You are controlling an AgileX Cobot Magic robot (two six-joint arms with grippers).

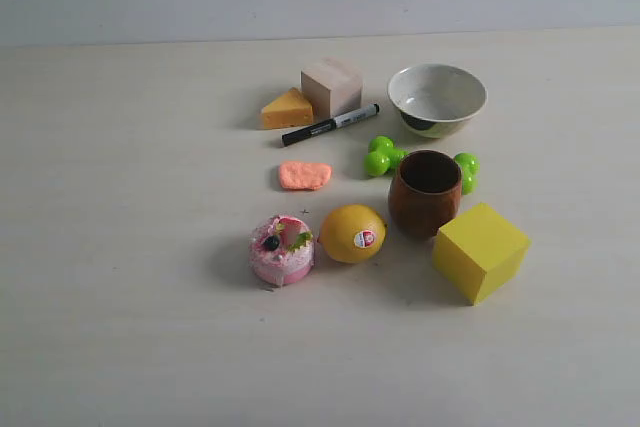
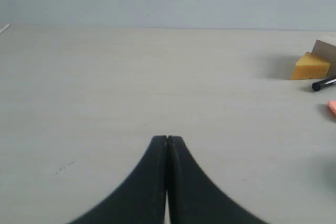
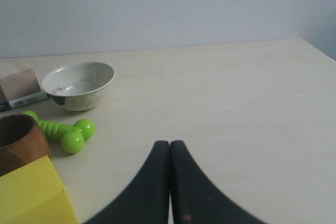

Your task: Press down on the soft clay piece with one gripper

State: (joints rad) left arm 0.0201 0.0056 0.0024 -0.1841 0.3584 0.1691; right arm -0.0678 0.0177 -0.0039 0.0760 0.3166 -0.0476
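Note:
The soft clay piece [image 1: 305, 175] is a small flat salmon-orange lump lying on the table between the black marker and the pink cake. Only its edge [image 2: 332, 108] shows at the border of the left wrist view. Neither arm appears in the exterior view. My left gripper [image 2: 167, 138] is shut with nothing in it, over bare table well away from the clay. My right gripper [image 3: 169, 142] is also shut and empty, off to the side of the green dumbbell toy [image 3: 65, 132].
Around the clay stand an orange cheese wedge [image 1: 287, 109], a beige block [image 1: 332, 86], a black marker [image 1: 330, 125], a white bowl [image 1: 437, 99], a brown cup [image 1: 426, 192], a lemon [image 1: 352, 234], a pink cake [image 1: 281, 249] and a yellow cube [image 1: 480, 250].

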